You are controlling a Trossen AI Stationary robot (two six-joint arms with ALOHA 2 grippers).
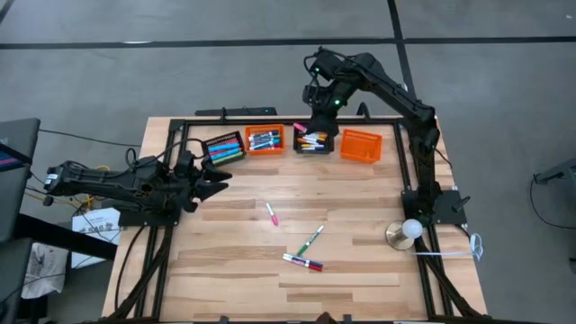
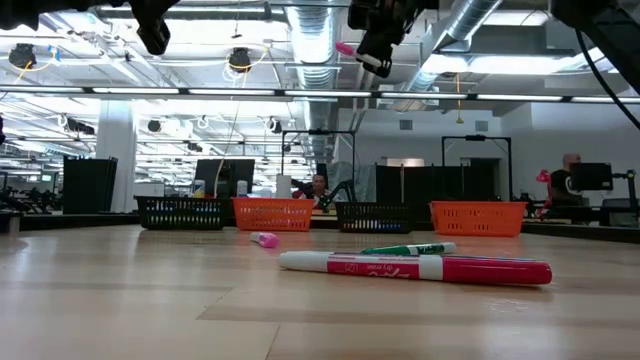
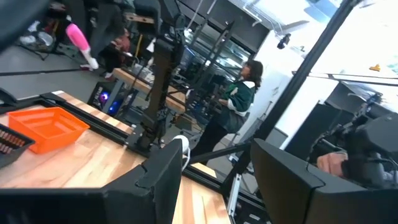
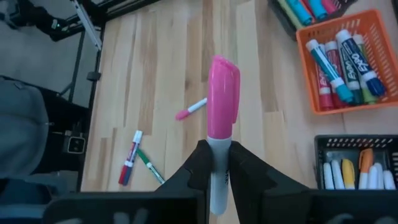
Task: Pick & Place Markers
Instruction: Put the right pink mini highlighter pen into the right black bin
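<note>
Above the black basket (image 1: 314, 144), my right gripper (image 4: 219, 163) clamps a pink marker (image 4: 222, 99).
Placing step: I judge lowering and releasing comes next; my left gripper (image 1: 214, 184) waits open over the worktop (image 1: 360, 261).

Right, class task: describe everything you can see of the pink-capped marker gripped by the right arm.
The pink-capped white plastic marker has a glossy bright pink cap with a clip ridge and a white barrel below it. The right end effector pinches the barrel between its two dark fingers, cap pointing outward. It is held in the air, touching nothing else, above the row of baskets beside the black mesh basket.
</note>
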